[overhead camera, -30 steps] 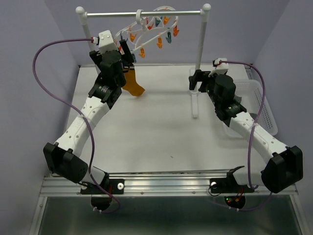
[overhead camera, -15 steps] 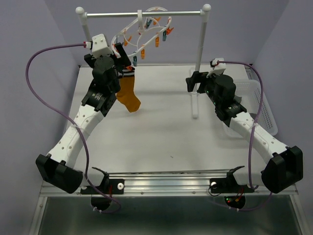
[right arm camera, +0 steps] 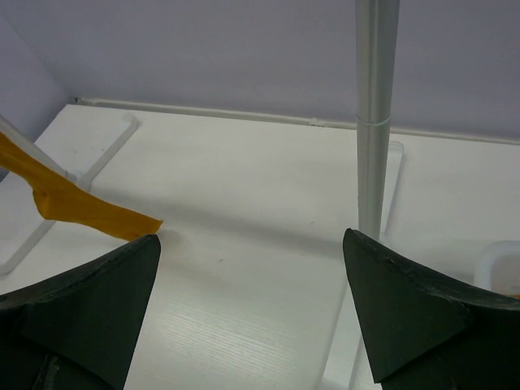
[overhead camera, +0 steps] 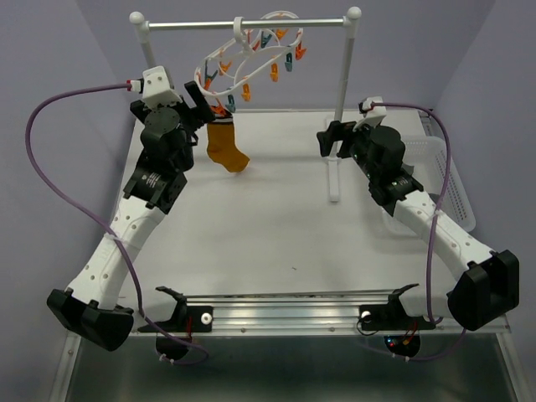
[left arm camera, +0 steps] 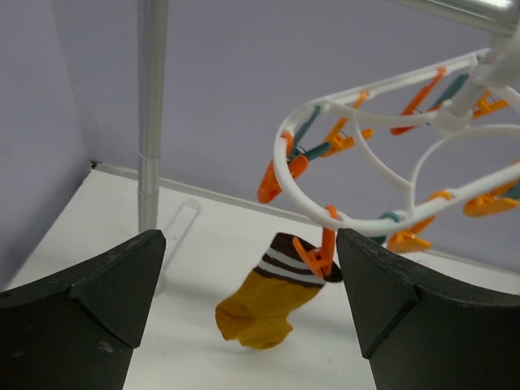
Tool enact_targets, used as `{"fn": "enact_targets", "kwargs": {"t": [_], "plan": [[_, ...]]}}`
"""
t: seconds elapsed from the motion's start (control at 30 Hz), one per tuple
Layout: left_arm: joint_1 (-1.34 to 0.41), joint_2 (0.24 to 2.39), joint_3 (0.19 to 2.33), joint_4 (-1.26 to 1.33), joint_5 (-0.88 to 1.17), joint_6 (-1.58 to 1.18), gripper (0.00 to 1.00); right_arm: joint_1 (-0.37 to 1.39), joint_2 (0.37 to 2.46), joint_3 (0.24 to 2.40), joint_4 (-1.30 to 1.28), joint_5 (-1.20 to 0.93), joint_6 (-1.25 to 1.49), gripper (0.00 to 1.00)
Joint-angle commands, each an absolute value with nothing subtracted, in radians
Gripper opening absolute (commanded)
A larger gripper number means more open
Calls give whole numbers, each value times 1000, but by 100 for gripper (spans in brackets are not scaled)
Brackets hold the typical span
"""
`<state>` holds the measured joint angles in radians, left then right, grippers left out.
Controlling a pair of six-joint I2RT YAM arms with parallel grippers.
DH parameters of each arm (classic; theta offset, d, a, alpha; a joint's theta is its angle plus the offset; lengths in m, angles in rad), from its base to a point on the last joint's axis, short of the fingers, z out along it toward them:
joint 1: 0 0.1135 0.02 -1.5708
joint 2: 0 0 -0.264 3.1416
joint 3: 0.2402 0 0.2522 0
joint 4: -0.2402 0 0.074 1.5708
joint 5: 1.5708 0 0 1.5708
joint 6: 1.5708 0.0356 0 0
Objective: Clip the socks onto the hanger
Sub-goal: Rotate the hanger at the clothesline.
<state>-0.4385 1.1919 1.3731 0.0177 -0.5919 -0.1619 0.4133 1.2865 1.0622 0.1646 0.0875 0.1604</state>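
A mustard sock with a dark striped cuff [overhead camera: 227,149] hangs by its cuff from an orange clip [left arm camera: 316,257] on the white oval hanger [overhead camera: 251,52]. The hanger hooks over the rail and carries several orange and teal clips. In the left wrist view the sock [left arm camera: 270,299] dangles well above the table, beyond my fingers. My left gripper [overhead camera: 203,99] is open and empty, just left of the sock, apart from it. My right gripper [overhead camera: 329,138] is open and empty, low near the right post; its view catches the sock [right arm camera: 81,209] at far left. No other socks show.
The metal rail [overhead camera: 251,23] rests on white posts, left [left arm camera: 150,106] and right [right arm camera: 374,122], with flat feet on the white table [overhead camera: 276,226]. A clear plastic basket [overhead camera: 452,188] sits at the right edge, behind my right arm. Purple walls close the back and sides.
My left arm has drawn back to the left, away from the hanger, leaving the striped sock hanging from its clip. The hanger and sock swung. The right arm barely moved.
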Motion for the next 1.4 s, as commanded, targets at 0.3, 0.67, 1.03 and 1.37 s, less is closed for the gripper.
{"fn": "enact_targets", "kwargs": {"t": [0.3, 0.67, 1.03, 1.37], "plan": [[-522, 1218, 1318, 100, -164, -158, 99, 413, 1261, 1100, 210, 123, 130, 100], [-509, 1382, 1434, 101, -368, -164, 99, 413, 1258, 1098, 212, 155, 112, 100], [-374, 1439, 1520, 110, -449, -175, 99, 413, 1255, 1095, 212, 183, 98, 100], [-299, 1497, 1603, 104, -414, -173, 99, 413, 1236, 1089, 213, 138, 75, 100]]}}
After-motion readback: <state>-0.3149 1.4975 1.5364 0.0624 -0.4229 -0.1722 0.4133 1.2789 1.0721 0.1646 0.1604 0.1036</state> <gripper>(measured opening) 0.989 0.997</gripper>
